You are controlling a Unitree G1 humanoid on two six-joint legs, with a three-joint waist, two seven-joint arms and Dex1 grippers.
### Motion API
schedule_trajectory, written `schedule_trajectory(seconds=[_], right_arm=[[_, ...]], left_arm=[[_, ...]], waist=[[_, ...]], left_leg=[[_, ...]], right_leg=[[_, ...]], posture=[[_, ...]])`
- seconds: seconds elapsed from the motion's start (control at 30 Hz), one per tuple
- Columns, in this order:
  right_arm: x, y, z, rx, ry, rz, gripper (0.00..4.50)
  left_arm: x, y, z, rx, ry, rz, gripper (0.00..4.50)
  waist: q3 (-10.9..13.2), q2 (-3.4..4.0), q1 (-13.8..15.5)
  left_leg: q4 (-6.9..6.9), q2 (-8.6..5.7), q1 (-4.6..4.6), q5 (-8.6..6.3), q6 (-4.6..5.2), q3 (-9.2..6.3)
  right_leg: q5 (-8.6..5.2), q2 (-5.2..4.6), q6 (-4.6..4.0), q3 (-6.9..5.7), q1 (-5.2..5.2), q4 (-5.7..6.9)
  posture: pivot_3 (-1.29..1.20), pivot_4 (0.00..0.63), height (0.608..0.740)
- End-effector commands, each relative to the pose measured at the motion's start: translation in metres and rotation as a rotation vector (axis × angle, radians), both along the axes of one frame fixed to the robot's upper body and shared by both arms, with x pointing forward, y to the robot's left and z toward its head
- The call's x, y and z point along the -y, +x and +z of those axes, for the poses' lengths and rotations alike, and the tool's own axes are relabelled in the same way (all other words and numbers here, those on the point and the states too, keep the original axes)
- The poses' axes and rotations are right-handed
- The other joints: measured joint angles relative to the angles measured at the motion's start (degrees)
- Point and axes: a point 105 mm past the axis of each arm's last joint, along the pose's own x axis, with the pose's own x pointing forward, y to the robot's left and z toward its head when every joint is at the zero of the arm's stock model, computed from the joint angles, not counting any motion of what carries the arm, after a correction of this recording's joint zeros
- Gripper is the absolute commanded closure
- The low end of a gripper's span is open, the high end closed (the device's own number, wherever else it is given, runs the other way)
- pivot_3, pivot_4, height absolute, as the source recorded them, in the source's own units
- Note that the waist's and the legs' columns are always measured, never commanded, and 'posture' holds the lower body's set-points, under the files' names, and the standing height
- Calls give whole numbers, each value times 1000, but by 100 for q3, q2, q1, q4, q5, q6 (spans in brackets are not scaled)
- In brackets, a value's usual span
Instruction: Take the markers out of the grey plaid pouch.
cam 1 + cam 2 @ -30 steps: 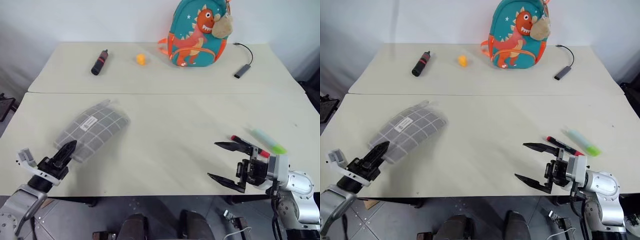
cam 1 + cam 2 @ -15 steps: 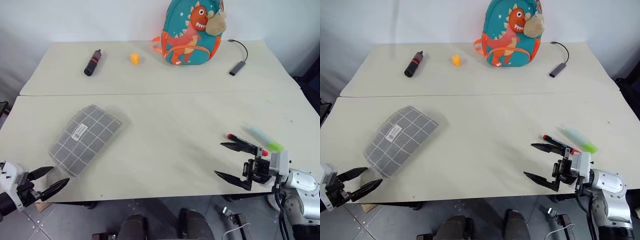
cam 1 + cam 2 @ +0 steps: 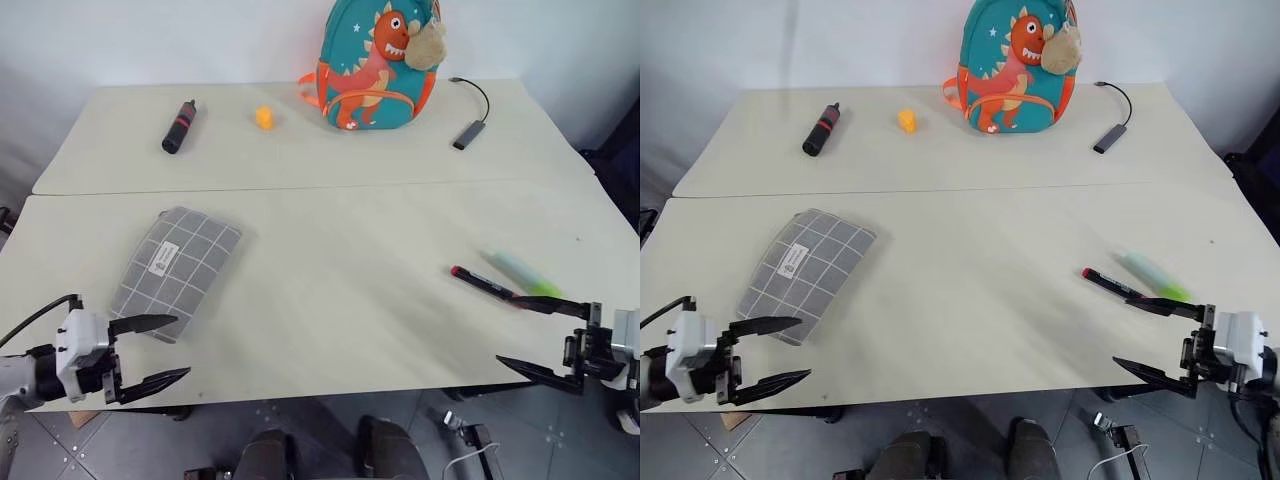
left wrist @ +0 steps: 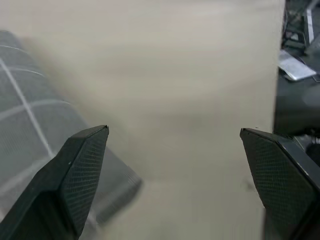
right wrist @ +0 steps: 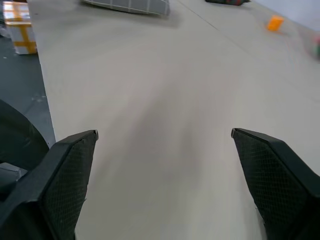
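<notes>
Both markers (image 3: 500,280) lie out on the worktop (image 3: 340,290), just beside the right claw (image 3: 545,338). The grey plaid pouch (image 3: 177,271) sits by the left claw (image 3: 150,352). Both claws are wide apart, holding nothing.

Your left gripper (image 3: 150,350) has two tapered black fingers (image 4: 75,175) with a fine mesh texture, mounted on a boxy white-and-black wrist block with a thin black cable looping behind it. Your right gripper (image 3: 1160,340) matches, backed by a rounded silver-grey housing.
</notes>
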Motion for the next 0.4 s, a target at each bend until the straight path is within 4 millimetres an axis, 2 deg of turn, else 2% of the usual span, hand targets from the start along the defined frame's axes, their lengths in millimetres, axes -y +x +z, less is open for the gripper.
schedule_trajectory(seconds=[0.03, 0.07, 0.17, 0.23, 0.4], right_arm=[[10, -15, 9, 34, -51, -6, 0], [14, -13, 10, 38, -29, -46, 0], [5, -12, 13, 59, -33, -28, 0], [-8, -7, 13, 77, -26, 12, 0], [-24, -1, 9, 76, -16, 60, 0]], left_arm=[[-5, 3, 11, 97, 29, 40, 23], [-4, 7, 13, 147, 50, 66, 23], [-2, 12, 17, 237, 26, 133, 23], [-2, 10, 10, 215, 26, 147, 23], [-3, 10, 5, 207, 40, 151, 23]], waist=[[0, 0, 30], [0, 0, 47], [0, -1, 42], [1, -3, 24], [1, -4, 13]], left_leg=[[0, 2, 0, 0, 0, -2], [0, 4, 0, -1, 0, -8], [0, 24, 3, -3, 5, -17], [1, 28, 8, -3, 5, -20], [0, 36, 30, -9, -6, -15]], right_leg=[[0, 0, 0, 0, 0, 0], [0, -1, 0, 0, 3, 0], [4, -6, 6, 7, 5, -3], [4, -4, 7, 7, 8, -1], [1, 7, 2, 8, 12, 4]], posture=[[0, 150, 740], [0, 150, 740], [0, 150, 740], [0, 150, 740], [0, 150, 740]])
